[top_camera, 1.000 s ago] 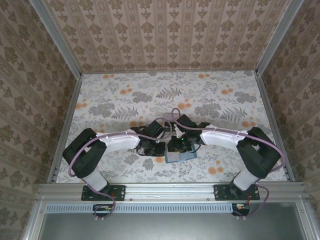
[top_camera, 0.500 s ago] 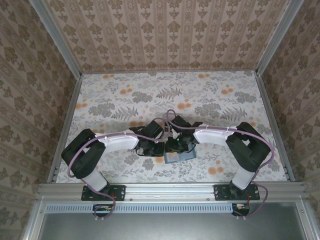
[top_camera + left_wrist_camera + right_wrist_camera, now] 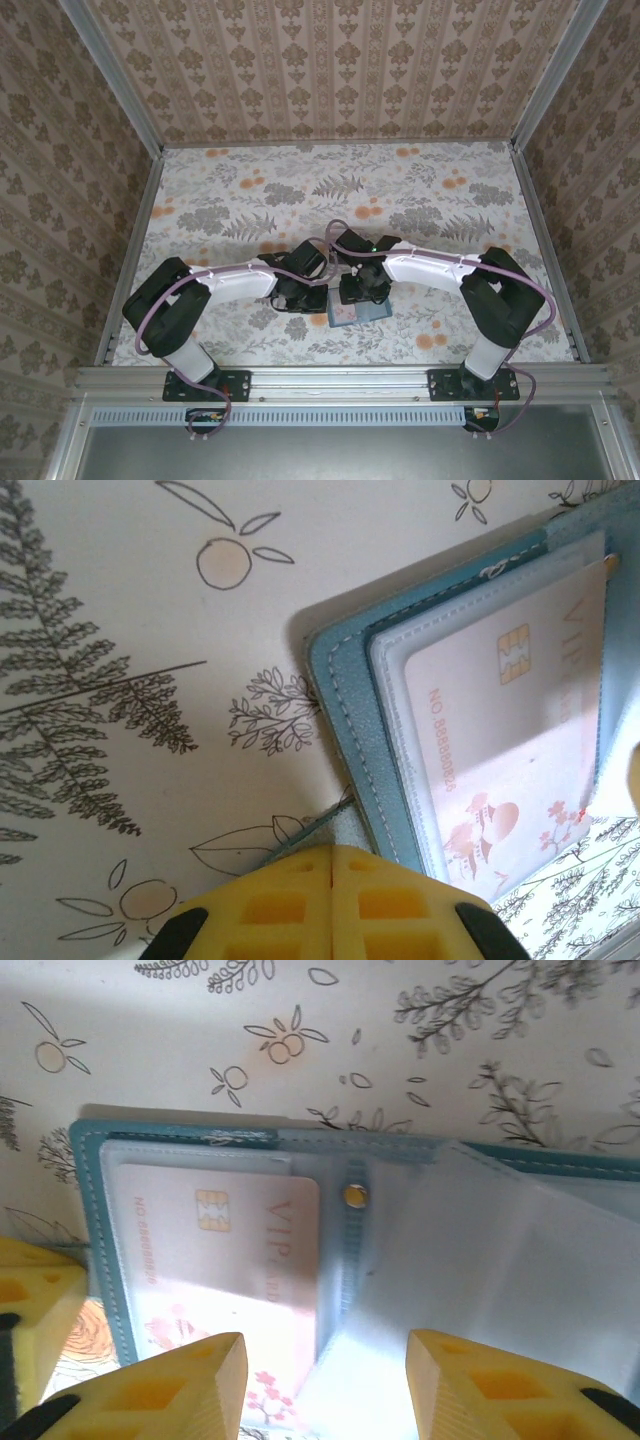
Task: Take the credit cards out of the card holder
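At the near edge of the table [image 3: 300, 190], both arms reach inward from their bases and meet over the middle. The left fingers [image 3: 300, 298] and the right fingers [image 3: 358, 292] sit close side by side. The teal card holder [image 3: 365, 313] lies flat on the table just below the right ones.

In the left wrist view, the left fingers [image 3: 332, 870] are pressed together with no gap at the seam. They sit right at the near left edge of the card holder [image 3: 345, 720]. A thin teal edge runs in toward their tips, but I cannot tell whether they pinch it.

In the right wrist view, the right fingers [image 3: 190, 1385] are spread wide apart and hold nothing. They hang over the near edge of the card holder [image 3: 90, 1160], which lies open like a book. One of the left fingers [image 3: 25, 1300] shows just beside the holder's left edge.

A pale pinkish-white card [image 3: 220, 1260] with a gold chip and "VIP" lettering sits in the left panel. It is tucked under a clear sleeve [image 3: 190, 1155], and its lower part carries a small pink flower print. The same card [image 3: 500, 770] shows in the left wrist view.

A round metal snap [image 3: 352, 1196] sits on the fold. To its right, loose clear sleeves [image 3: 500, 1250] cover the other panel. Beyond the holder, the flower-printed table runs back to the patterned walls [image 3: 340, 70].
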{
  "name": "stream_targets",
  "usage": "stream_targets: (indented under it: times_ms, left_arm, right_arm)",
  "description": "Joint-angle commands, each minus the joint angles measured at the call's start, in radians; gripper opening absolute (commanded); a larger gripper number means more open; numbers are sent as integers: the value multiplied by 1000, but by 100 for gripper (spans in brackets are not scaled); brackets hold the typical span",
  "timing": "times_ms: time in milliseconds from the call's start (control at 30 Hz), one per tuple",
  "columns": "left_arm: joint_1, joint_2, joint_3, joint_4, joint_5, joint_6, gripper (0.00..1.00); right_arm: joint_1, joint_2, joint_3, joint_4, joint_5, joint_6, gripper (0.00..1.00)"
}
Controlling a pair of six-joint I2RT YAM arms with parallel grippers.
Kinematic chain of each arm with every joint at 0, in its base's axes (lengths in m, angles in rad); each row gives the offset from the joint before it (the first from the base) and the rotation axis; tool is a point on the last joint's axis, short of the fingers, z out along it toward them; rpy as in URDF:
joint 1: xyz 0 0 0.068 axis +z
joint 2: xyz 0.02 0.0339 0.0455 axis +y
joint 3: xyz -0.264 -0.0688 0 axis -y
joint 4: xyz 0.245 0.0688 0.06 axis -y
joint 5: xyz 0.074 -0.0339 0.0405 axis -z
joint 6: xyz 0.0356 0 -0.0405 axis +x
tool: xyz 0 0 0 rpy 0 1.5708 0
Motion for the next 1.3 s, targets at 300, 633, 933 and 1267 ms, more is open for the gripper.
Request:
stream_targets:
  times_ms: [300, 633, 933, 1267]
  left_arm:
    - [8, 23, 13, -75, -18, 22, 8]
    - [23, 25, 6, -100, -32, 40, 8]
    - [31, 19, 20, -117, -32, 56, 8]
    - [31, -4, 47, -129, -45, 63, 8]
  right_arm:
    - [19, -52, 17, -158, 151, -27, 37]
    - [-6, -62, -34, -128, 155, -51, 6]
    - [-35, -61, -89, -115, 185, -57, 22]
    - [-71, -100, -168, -50, 108, -54, 31]
